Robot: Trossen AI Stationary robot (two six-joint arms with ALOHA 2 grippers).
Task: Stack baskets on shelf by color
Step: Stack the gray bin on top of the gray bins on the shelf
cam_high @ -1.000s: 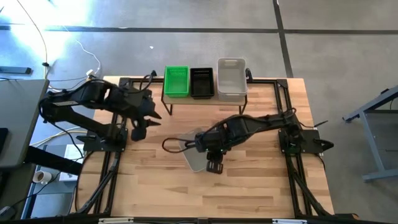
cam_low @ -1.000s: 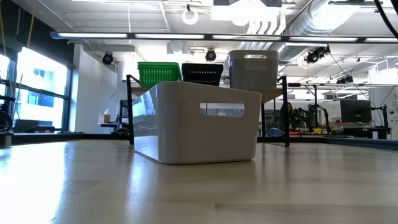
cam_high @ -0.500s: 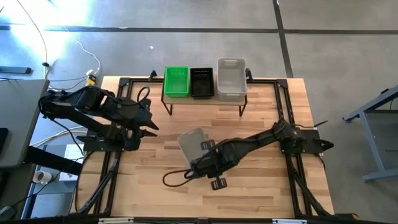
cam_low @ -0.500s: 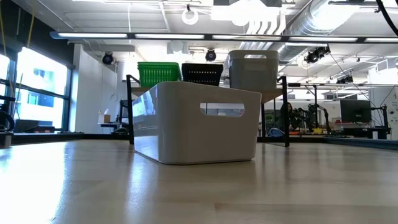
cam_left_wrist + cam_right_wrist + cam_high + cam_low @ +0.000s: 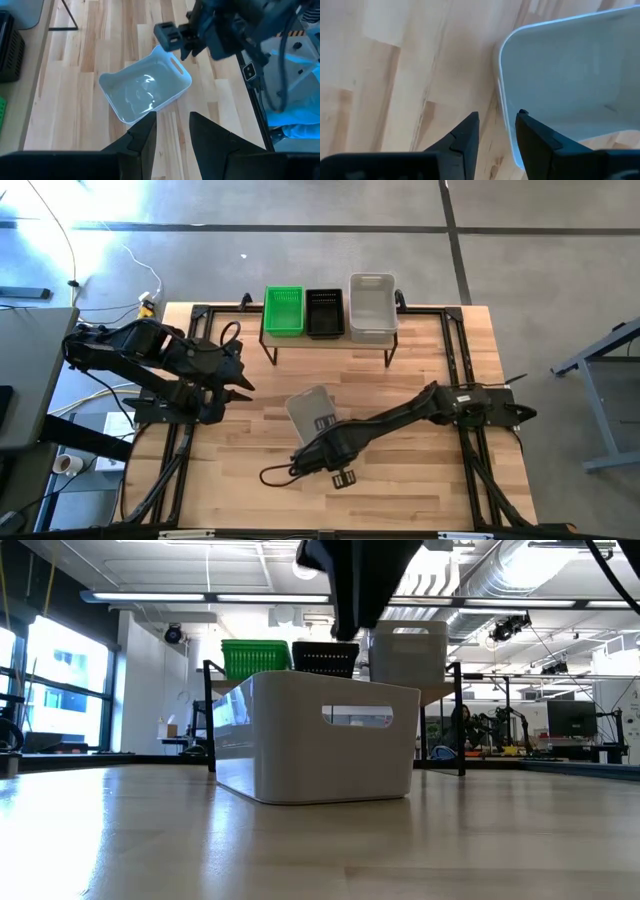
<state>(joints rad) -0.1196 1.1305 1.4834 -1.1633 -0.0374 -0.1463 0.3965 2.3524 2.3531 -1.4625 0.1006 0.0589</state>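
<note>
A pale grey basket [image 5: 312, 411] stands open side up on its bottom on the table; the low view shows a handle slot in its near wall [image 5: 357, 716]. On the shelf [image 5: 331, 340] at the far edge sit a green basket [image 5: 283, 311], a black basket [image 5: 324, 313] and a grey basket [image 5: 372, 306] side by side. My right gripper [image 5: 496, 127] points down, open, above the near corner of the table basket [image 5: 560, 75], clear of its rim. My left gripper [image 5: 240, 380] hangs open over the table's left side, well clear of the baskets.
Black frame rails run along the table's left and right sides [image 5: 462, 350]. A dark cable loop [image 5: 275, 473] trails from my right arm over bare wood near the front. Bare tabletop [image 5: 400, 480] lies in front of and beside the grey basket.
My right gripper has swung from over the grey basket toward the table's near edge, come down and rolled about its own axis; it now enters the low view from above. The basket has stayed in place. My left arm has swung slightly toward the near edge.
</note>
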